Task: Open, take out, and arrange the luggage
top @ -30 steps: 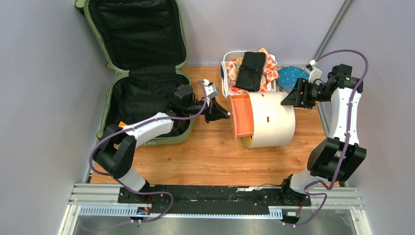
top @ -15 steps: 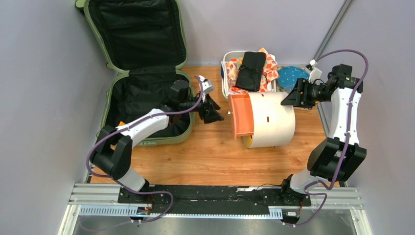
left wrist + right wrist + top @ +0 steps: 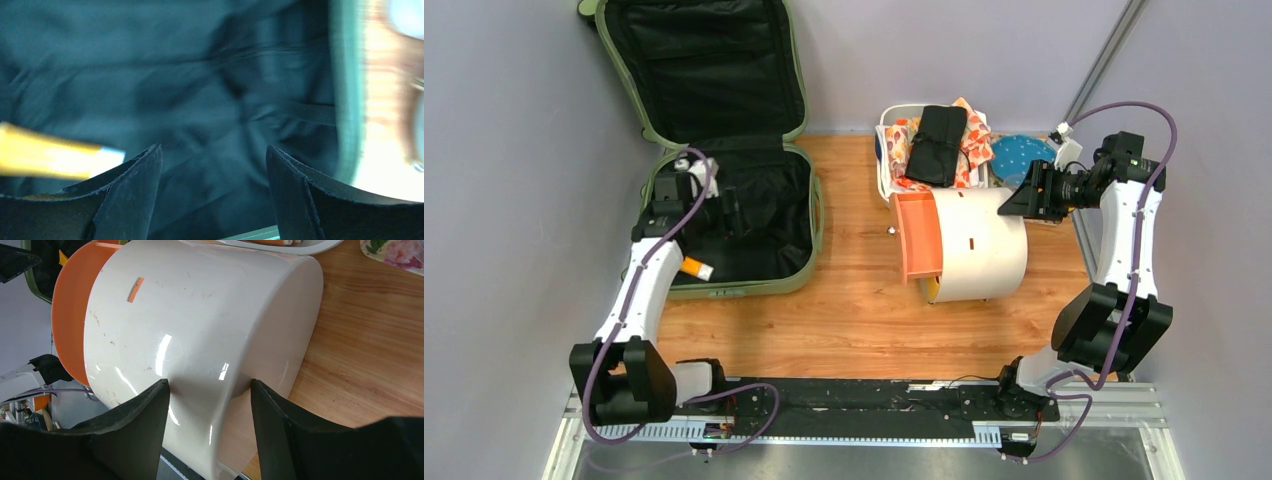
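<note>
The sage-green luggage (image 3: 809, 215) lies open at the back left, its lid (image 3: 704, 60) leaning on the wall and its black lining showing. My left gripper (image 3: 730, 212) hangs over the lower half's left side, open and with nothing between its jaws. In the left wrist view the left gripper (image 3: 212, 150) looks down on black lining (image 3: 200, 75), with a yellow-and-white tube (image 3: 50, 157) to the left and the green rim (image 3: 345, 90) to the right. That tube (image 3: 693, 267) lies in the case near its front edge. My right gripper (image 3: 1014, 200) stands open at the cream cylinder's right end.
A cream cylinder (image 3: 979, 245) with an orange end (image 3: 916, 235) lies on its side mid-table; it fills the right wrist view (image 3: 200, 315). Behind it a white tub (image 3: 886, 160) holds patterned cloth and a black pouch (image 3: 939, 145). A blue disc (image 3: 1022, 155) sits beside it.
My left arm swung left, away from the cylinder's orange end, to above the suitcase's lower half, and its gripper opened. The right arm has not moved.
</note>
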`<state>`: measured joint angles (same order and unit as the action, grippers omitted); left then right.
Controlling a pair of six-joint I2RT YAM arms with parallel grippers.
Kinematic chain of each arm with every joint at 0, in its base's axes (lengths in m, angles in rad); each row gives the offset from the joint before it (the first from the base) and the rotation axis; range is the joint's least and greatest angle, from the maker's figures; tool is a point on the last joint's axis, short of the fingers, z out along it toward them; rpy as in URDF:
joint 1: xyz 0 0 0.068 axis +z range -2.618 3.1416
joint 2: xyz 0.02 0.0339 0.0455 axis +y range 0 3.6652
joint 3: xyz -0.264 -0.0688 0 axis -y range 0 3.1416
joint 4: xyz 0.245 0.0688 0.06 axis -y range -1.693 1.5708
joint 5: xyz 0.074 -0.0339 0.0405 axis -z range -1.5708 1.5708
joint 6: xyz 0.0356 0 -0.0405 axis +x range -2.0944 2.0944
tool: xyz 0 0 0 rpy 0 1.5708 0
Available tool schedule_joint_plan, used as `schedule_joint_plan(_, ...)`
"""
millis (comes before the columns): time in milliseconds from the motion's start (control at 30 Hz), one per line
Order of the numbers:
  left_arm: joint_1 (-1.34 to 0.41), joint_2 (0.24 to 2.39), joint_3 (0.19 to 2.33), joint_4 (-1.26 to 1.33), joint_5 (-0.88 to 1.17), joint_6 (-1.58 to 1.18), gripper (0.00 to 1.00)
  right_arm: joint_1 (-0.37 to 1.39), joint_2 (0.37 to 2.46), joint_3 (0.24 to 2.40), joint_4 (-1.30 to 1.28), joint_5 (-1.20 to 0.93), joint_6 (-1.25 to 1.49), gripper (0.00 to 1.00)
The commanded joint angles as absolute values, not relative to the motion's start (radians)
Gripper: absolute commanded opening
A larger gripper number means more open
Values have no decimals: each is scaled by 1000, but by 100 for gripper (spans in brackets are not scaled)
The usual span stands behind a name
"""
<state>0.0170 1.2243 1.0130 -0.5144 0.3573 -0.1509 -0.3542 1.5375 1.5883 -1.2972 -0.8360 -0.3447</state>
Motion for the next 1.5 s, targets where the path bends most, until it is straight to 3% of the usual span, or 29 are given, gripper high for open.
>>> schedule_joint_plan(0, 135, 1227, 980, -762, -30, -271, 83, -331, 1555, 1545, -1399, -693, -407, 61)
schedule_joint_plan(233, 258, 1337, 919, -752, -181, -357, 86, -331, 1563, 1542, -1402, -684, -413, 61)
schedule_joint_plan(667, 285, 1572, 917, -553, -95, -390, 82, -334, 1594, 1582, -1414, -669, -411, 61)
schedule_joint_plan(767, 282, 1603, 965, -535, -7, -374, 66, -333, 1601, 1589, -1417, -666, -413, 61)
schedule_joint_plan(867, 259, 1546, 963, -470, 118, -332, 40, -333, 1608, 1595, -1420, -660, -413, 61)
schedule_joint_plan(900, 235, 1495, 956, -450, 145, -316, 22, -333, 1609, 1597, -1420, -661, -413, 61)
schedule_joint_plan(1000, 181, 1413, 945, -416, 204, -284, 0, -333, 1614, 1600, -1419, -664, -410, 61)
schedule_joint_plan(1400, -23, 1339, 1083, -370, 331, -206, 0, -333, 1631, 1614, -1416, -675, -402, 61)
schedule_joint_plan(1433, -25, 1345, 1092, -373, 330, -212, 1, -333, 1631, 1615, -1416, -676, -400, 61)
schedule_joint_plan(1467, -25, 1357, 1120, -405, 315, -203, 12, -333, 1629, 1614, -1414, -676, -400, 61)
